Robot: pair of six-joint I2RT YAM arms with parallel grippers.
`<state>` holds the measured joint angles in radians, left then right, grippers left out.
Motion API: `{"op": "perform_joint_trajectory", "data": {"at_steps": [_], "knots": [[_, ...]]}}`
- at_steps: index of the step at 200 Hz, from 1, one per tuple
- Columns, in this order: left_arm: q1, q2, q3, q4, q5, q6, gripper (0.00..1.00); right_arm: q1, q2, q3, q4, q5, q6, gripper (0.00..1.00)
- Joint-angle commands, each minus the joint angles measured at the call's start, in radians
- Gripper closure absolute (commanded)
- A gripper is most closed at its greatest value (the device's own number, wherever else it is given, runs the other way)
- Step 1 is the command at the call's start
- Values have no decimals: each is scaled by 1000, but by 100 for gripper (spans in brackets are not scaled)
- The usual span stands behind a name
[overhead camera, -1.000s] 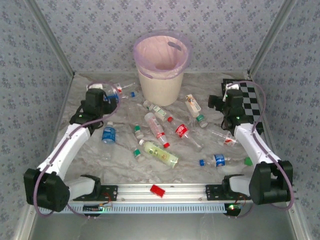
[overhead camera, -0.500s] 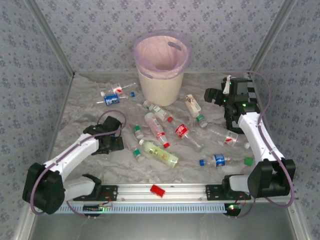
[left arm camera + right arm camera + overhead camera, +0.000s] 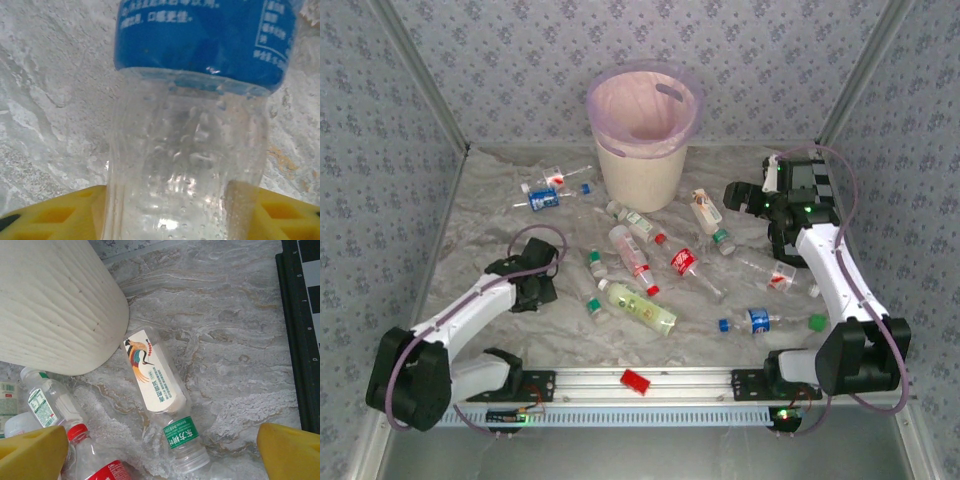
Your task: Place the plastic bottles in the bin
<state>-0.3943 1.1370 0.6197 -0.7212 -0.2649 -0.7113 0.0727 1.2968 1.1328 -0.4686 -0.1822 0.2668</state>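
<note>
Several plastic bottles lie across the marbled sheet in front of the bin (image 3: 640, 178), a cream bucket with a pink liner. My left gripper (image 3: 534, 286) is down at the front left. In the left wrist view its yellow fingers (image 3: 287, 212) are on both sides of a clear bottle with a blue label (image 3: 200, 40), and my left gripper (image 3: 167, 217) is closing on it. My right gripper (image 3: 745, 196) hovers open to the right of the bin. Below my right gripper (image 3: 162, 457) lies a bottle with a cream label and green band (image 3: 157, 385), untouched, beside the bin wall (image 3: 50, 305).
A red-labelled bottle (image 3: 685, 262), a pale green one (image 3: 640, 307) and a blue-labelled one (image 3: 756, 320) lie mid-table, with more at the back left (image 3: 545, 195). The chequered board (image 3: 305, 315) sits at the right. A red block (image 3: 636, 381) rests on the front rail.
My left arm swung from beside the bin back to the front left, dropped over the blue-labelled bottle and began closing on it. My right arm shifted slightly toward the bin.
</note>
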Motion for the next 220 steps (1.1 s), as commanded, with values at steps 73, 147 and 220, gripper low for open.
{"op": "perform_joint_trajectory", "data": {"at_steps": [73,147,220], "knots": [[87,-155,132,-51,20,117,54,36,23,40,39,-158,41,6],[100,-79,497,64,59,324,62,42,0,30,10,-128,31,6],[100,267,1053,230,325,426,66,41,-60,-33,-66,-75,91,4]]}}
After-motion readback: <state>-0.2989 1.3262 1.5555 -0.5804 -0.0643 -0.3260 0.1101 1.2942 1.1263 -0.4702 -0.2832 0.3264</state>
